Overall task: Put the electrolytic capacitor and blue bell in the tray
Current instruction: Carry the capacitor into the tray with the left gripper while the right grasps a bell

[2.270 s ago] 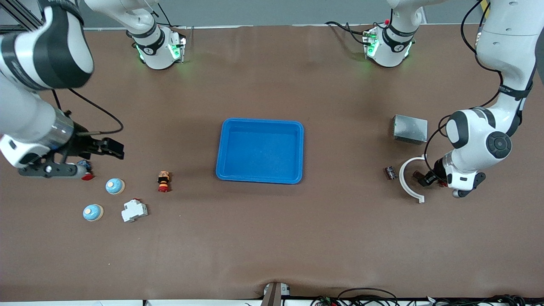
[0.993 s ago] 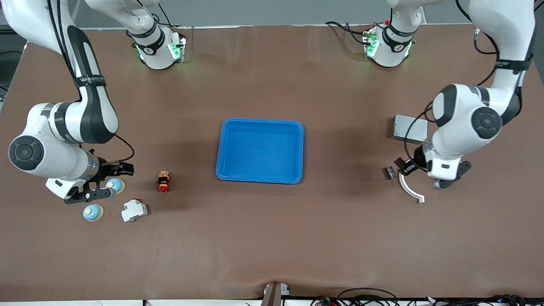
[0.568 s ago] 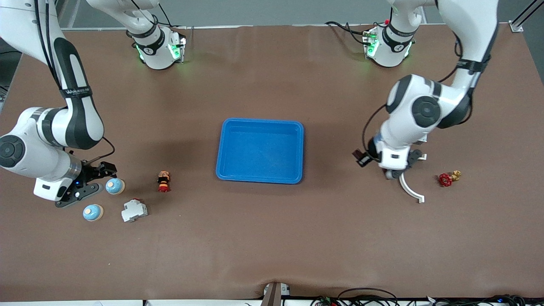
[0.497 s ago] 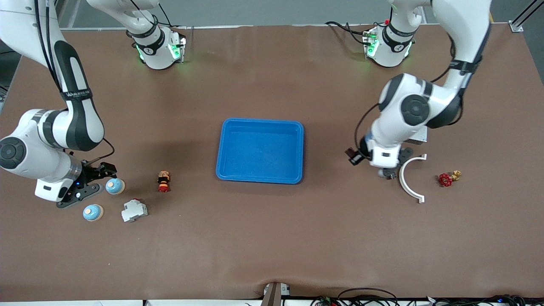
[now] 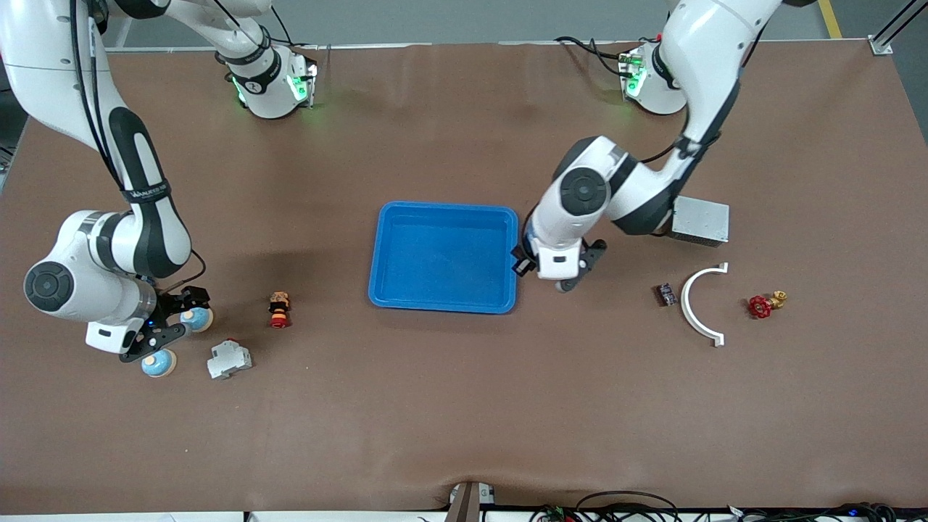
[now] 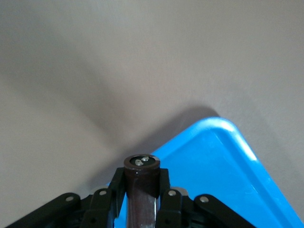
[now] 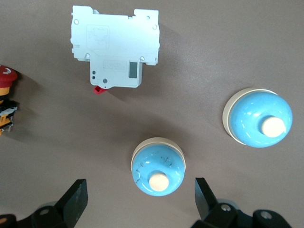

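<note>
The bright-blue tray [image 5: 384,290] lies at the table's middle. My left gripper [image 5: 523,265] is shut on the electrolytic capacitor [image 6: 141,183], a dark brown cylinder, over the tray's edge toward the left arm's end; the tray's corner [image 6: 223,161] shows just under it. Two blue bells lie toward the right arm's end. My right gripper [image 5: 172,319] is open and low over them. The bell farther from the front camera [image 5: 197,317] sits just ahead of its open fingers [image 7: 158,167]. The nearer bell [image 5: 158,364] lies beside that one in the right wrist view [image 7: 258,118].
A white circuit breaker [image 5: 229,359] and a red-capped button [image 5: 279,309] lie beside the bells. Toward the left arm's end lie a grey metal box [image 5: 699,220], a small dark part [image 5: 665,293], a white curved piece [image 5: 697,304] and a red valve [image 5: 761,306].
My left arm has carried the capacitor from beside the white curved piece to the tray's edge. My right gripper has come down close to the two bells.
</note>
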Tool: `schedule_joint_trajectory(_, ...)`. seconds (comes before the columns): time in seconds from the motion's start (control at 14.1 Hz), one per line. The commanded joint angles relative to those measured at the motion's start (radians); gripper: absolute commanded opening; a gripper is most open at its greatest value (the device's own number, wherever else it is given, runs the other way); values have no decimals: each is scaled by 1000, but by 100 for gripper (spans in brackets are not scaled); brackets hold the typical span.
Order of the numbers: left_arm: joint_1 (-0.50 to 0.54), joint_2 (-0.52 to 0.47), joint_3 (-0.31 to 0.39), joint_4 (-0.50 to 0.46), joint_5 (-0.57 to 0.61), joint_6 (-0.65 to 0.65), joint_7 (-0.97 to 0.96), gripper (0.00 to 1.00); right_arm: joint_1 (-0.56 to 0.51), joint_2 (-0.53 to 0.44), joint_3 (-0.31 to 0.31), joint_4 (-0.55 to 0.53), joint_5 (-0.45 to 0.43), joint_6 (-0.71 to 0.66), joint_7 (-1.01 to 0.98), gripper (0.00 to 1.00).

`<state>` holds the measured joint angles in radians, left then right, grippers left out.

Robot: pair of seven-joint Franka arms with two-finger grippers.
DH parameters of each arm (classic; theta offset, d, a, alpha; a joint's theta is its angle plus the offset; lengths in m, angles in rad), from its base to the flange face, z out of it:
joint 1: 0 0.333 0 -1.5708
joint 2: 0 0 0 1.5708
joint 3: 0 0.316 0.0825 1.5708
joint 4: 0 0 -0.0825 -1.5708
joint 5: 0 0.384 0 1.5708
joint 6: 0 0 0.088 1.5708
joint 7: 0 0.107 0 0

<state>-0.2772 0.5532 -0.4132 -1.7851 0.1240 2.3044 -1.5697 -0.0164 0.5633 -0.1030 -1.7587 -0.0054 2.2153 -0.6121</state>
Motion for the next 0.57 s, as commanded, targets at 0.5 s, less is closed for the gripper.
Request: schedule_joint_trajectory(0.5, -151, 128, 11, 56, 54, -17, -211, 0, -45, 81, 14, 47, -18, 9, -95, 100)
